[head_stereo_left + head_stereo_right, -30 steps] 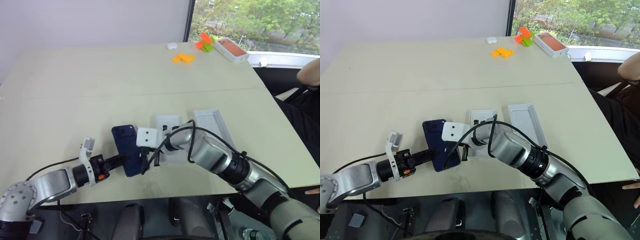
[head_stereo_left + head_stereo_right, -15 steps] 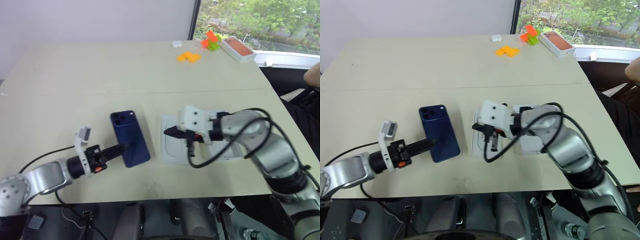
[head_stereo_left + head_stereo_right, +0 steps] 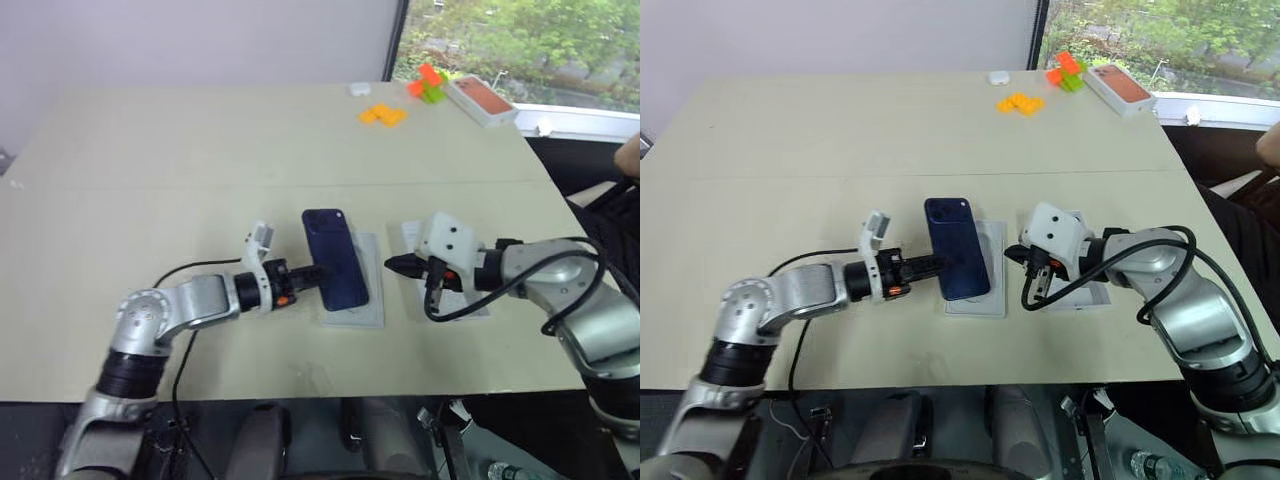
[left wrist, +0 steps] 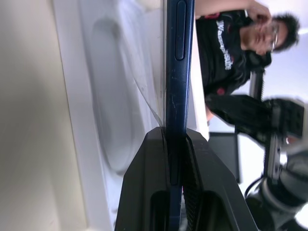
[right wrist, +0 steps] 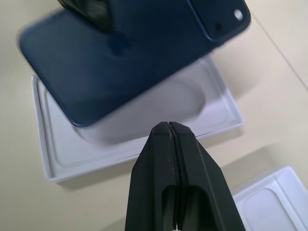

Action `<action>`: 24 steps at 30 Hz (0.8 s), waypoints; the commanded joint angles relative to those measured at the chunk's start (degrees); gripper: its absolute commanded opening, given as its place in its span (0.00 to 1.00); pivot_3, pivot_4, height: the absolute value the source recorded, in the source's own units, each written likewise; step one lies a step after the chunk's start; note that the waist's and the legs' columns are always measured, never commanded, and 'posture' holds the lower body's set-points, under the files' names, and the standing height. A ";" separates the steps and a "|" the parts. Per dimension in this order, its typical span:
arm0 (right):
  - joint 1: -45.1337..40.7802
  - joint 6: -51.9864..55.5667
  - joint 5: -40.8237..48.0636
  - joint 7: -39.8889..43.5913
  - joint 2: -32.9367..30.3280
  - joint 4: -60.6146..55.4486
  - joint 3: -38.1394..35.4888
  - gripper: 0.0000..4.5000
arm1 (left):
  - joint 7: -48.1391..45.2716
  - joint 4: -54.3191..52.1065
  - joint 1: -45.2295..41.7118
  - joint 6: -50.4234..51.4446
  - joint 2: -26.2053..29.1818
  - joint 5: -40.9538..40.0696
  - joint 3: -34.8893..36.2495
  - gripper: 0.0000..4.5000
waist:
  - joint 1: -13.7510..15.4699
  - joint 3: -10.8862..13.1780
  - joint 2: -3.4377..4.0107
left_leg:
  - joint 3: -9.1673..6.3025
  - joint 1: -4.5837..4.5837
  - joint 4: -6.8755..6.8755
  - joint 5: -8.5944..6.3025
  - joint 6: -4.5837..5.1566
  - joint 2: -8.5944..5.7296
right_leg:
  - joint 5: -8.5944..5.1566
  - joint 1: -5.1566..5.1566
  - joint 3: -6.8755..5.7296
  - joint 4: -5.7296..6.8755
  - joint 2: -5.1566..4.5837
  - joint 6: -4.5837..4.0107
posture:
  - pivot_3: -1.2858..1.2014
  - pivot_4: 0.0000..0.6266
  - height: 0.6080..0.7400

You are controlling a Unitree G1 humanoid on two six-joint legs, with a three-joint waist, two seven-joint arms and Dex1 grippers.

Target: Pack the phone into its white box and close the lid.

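The dark navy-blue glossy phone [image 3: 956, 260] is held by its left edge in the left hand [image 3: 937, 264], which pinches it tight. It hangs just above the shallow white cardboard box [image 3: 977, 290] on the pale bench [image 3: 840, 140]. At 3 o'clock from the phone is the right hand [image 3: 1012, 253], squeezed shut with nothing in it. Another white tray [image 5: 269, 202] lies just past that hand, at 3 o'clock from the box.
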 commanded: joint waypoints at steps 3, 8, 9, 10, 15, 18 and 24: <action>0.33 0.30 0.86 -1.65 -1.04 -2.32 -1.24 0.00 | 3.13 0.64 -4.21 3.16 -2.80 -1.23 1.26 0.00 | 0.12 0.00 0.00 | 0.05 0.04 0.02 0.01 -0.02 -0.04 | 0.00 0.05 0.05 0.00 -0.05 0.00 | 0.52 0.24 1.00; 0.08 0.34 1.04 -2.01 -1.35 -2.04 -0.89 0.00 | 4.24 2.50 -6.58 6.68 -3.32 -1.23 0.78 0.00 | 0.43 0.00 0.00 | 0.03 0.04 0.03 0.02 -0.04 -0.07 | 0.01 0.06 0.05 0.00 -0.04 0.01 | 0.52 0.24 1.00; -0.03 0.27 0.93 -2.06 -1.42 -1.93 -0.66 0.00 | 4.14 2.98 -7.06 7.52 -2.99 -1.23 0.59 0.00 | 0.49 0.00 0.01 | 0.02 0.04 0.03 0.03 -0.05 -0.07 | 0.01 0.05 0.05 0.00 -0.04 0.02 | 0.52 0.24 1.00; -0.11 0.21 0.86 -2.11 -1.48 -1.84 -0.50 0.00 | 4.13 3.40 -7.39 8.15 -2.79 -1.23 0.50 0.00 | 0.55 0.00 0.00 | 0.01 0.04 0.03 0.05 -0.09 -0.07 | 0.01 0.05 0.04 0.00 -0.04 0.02 | 0.52 0.24 1.00; -0.35 -0.01 0.56 -2.26 -1.50 -1.38 -0.05 0.00 | 3.72 5.58 -8.78 10.47 -1.95 -1.23 -0.17 0.00 | 0.69 -0.01 0.01 | 0.02 0.05 0.03 0.11 -0.19 -0.08 | 0.01 0.08 0.04 0.01 -0.06 0.00 | 0.52 0.24 1.00; -0.25 -0.13 0.37 -2.26 -1.74 -1.25 0.07 0.00 | 3.59 6.68 -9.40 11.51 -1.89 -1.23 -0.92 0.00 | 0.74 -0.01 0.01 | 0.01 0.04 0.03 0.13 -0.22 -0.09 | 0.01 0.07 0.03 0.03 -0.06 0.00 | 0.52 0.24 1.00; 0.53 -0.34 0.56 -2.04 -2.43 -1.56 -0.43 0.00 | 3.75 8.46 -9.96 12.31 -2.22 -1.23 -1.65 0.00 | 0.72 -0.01 0.01 | 0.00 0.05 0.03 0.14 -0.25 -0.09 | 0.01 0.07 0.03 0.04 -0.07 0.00 | 0.52 0.24 1.00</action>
